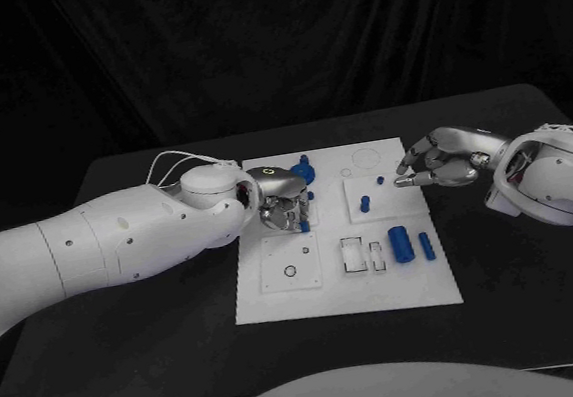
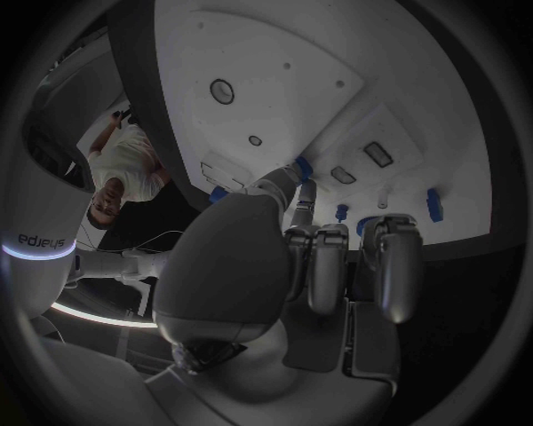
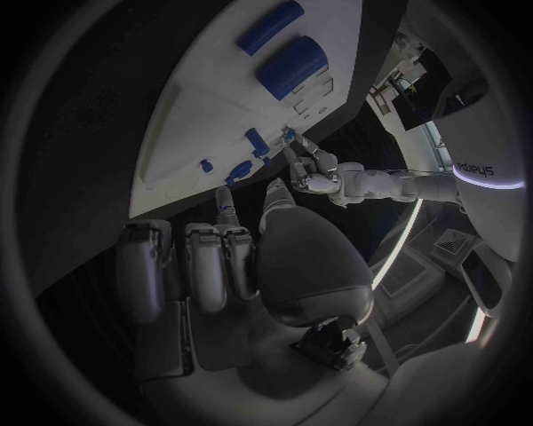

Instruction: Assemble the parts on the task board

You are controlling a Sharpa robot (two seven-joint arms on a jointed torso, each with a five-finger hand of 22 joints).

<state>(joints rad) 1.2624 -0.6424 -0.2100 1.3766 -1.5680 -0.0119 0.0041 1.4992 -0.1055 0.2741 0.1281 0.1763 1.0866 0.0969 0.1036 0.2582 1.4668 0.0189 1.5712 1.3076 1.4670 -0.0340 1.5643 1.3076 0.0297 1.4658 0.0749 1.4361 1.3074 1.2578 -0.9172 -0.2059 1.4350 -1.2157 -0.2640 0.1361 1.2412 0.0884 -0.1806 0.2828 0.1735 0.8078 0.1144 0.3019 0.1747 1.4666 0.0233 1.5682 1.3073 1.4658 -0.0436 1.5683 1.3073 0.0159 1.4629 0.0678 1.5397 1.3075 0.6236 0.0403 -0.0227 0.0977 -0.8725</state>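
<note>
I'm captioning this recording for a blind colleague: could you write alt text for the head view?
A white task board lies in the middle of a black table, with the robot's left hand lowered over its upper left part beside small blue parts. The right hand hovers at the board's upper right edge with fingers curled. A blue cylinder and a thinner blue pin lie lower right.

Only one word can be read — "sharpa", the brand. In the left wrist view it stands on the white body, just above a glowing ring, and it appears upside down there. In the right wrist view the same word stands on the white body, also turned over, again next to a bright ring. In the head view no text, number or sign is readable.
</note>
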